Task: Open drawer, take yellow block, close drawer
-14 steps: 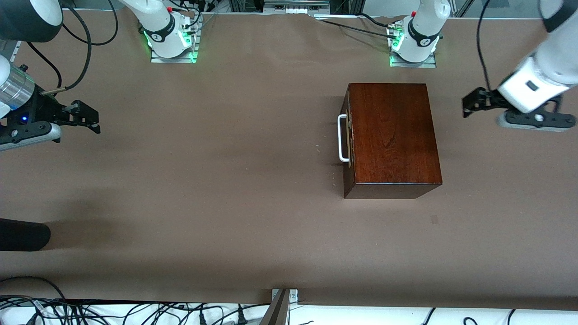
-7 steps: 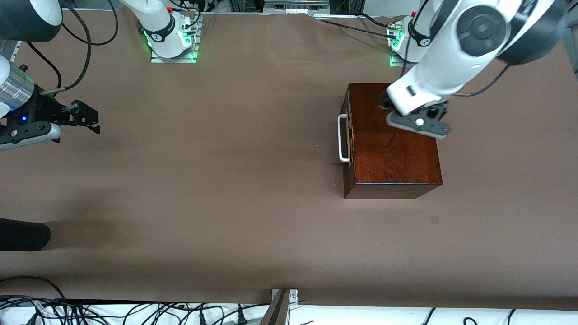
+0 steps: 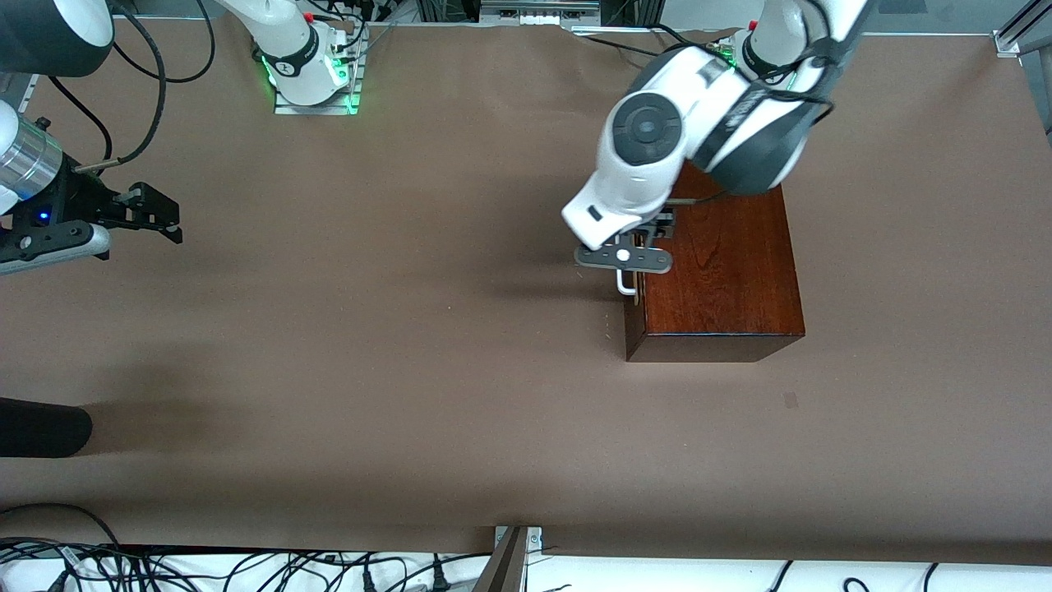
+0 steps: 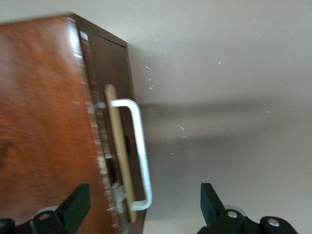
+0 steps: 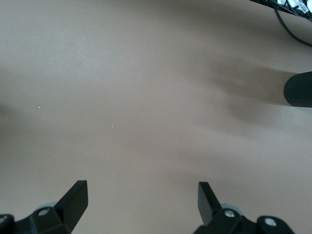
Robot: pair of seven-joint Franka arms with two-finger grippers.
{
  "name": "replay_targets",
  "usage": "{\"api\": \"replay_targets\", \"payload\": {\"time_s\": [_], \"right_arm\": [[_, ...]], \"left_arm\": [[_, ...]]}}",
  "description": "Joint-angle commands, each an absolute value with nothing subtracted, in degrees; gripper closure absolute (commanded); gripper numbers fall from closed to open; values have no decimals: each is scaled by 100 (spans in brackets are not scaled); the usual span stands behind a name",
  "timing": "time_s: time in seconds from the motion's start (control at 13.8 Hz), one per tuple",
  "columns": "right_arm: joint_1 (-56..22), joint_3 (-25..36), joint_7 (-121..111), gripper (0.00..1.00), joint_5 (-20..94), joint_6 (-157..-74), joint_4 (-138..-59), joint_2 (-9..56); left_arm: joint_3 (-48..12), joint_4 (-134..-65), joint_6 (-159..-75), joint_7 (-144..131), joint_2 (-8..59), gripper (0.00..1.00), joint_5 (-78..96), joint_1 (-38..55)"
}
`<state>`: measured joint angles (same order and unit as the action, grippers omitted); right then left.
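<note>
The dark reddish-brown wooden box point(image 3: 723, 271) stands toward the left arm's end of the table, with its drawer point(image 4: 109, 73) pushed in. The white U-shaped handle point(image 4: 139, 146) faces the right arm's end, and only its lower end point(image 3: 626, 286) shows under the left arm in the front view. My left gripper point(image 4: 142, 202) hangs open over the handle edge of the box, one finger point(image 4: 78, 202) above the box top and the other point(image 4: 207, 200) above the table. My right gripper point(image 3: 152, 215) waits open over bare table at the right arm's end. The yellow block is hidden.
A black cylinder point(image 3: 41, 427) juts in at the right arm's end of the table, nearer to the front camera than the right gripper, and shows too in the right wrist view point(image 5: 298, 88). Brown table surface point(image 3: 394, 329) stretches between the box and the right gripper.
The left arm has swung from the left arm's end of the table across the box top to above the handle. The right arm has not moved.
</note>
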<state>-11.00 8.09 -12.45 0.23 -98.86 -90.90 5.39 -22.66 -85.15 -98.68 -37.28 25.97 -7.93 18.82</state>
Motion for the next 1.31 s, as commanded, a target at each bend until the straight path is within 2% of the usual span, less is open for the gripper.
{"api": "replay_targets", "payload": {"time_s": [0.0, 0.22, 0.44, 1.24], "right_arm": [[-1090, 826, -1318, 0, 132, -9826, -9009, 545], [-1090, 826, -1318, 0, 132, -9826, -9009, 545], [-1090, 826, -1310, 0, 132, -9826, -9009, 545], [-1090, 826, -1301, 0, 132, -9826, -9009, 545]], "left_arm": [[-2241, -8594, -9966, -4008, 2777, 0, -1063, 2126], [-2259, -9130, -10133, -4008, 2751, 0, -1546, 2180], [-2250, -9588, -10660, -4034, 2742, 0, -1564, 2188], [-2250, -9721, -11136, -4614, 3146, 0, -2021, 2312]]}}
